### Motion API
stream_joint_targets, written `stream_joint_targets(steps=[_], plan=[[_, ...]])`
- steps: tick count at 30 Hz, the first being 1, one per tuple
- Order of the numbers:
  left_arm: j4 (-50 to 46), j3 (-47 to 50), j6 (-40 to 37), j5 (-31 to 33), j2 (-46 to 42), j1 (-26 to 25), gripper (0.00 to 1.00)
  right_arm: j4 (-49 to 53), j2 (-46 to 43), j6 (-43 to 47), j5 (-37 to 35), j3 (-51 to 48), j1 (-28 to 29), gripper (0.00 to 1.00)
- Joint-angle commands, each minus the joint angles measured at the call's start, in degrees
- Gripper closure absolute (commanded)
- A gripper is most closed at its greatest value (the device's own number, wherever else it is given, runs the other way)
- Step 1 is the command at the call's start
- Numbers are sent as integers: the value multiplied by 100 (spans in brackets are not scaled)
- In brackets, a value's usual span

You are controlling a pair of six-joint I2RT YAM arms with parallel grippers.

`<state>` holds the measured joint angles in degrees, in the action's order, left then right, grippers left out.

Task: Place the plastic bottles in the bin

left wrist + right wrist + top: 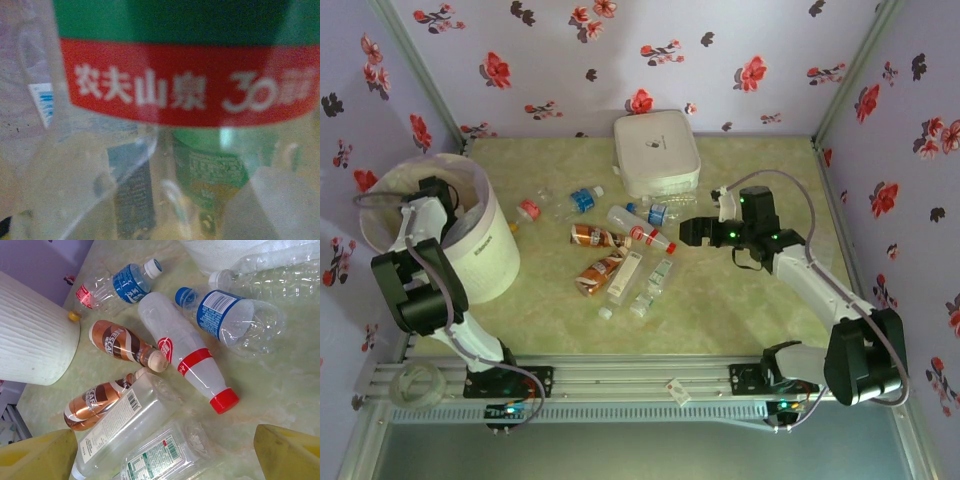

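Observation:
Several plastic bottles (620, 250) lie in the middle of the table. Among them are a red-capped one (185, 350), a blue-labelled one (225, 317), two brown-wrapped ones (117, 342) and a clear square one (125, 425). My right gripper (695, 232) hovers open just right of the pile; between its yellow fingertips (287, 450) lies a clear bottle with a green-white label (165, 455), untouched. The white bin (485, 250) stands at the left, and my left gripper (435, 195) reaches down into it. A red-and-green-labelled bottle (185, 75) sits right against the left wrist camera, hiding the fingers.
A flat white square box (656, 152) sits at the back, just behind the bottles. Flowered walls close in the back and both sides. The bin's ribbed wall (30, 330) stands close to the brown bottles.

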<state>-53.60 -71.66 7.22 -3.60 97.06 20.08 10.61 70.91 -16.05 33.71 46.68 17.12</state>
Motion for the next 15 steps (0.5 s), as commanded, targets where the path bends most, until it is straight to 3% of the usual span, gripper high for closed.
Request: stream_joint_targets(steps=[1,4,6,9,15], plan=[[43,38,-104,-19,209,-30,62,-68,-115,-1,-144,-18,-34,8],[35,20,-111,-10,295,-56,53,-61,-131,-3,-162,-14,-40,8],[50,20,-120,-8,289,-80,33,-59,-144,-3,-171,-9,-40,8],[38,15,-125,36,182,-117,16,-42,-164,-3,-190,-9,-39,8],[-143,-228,-63,263,-272,-242,0,-127,-273,-85,-165,-84,-62,8]])
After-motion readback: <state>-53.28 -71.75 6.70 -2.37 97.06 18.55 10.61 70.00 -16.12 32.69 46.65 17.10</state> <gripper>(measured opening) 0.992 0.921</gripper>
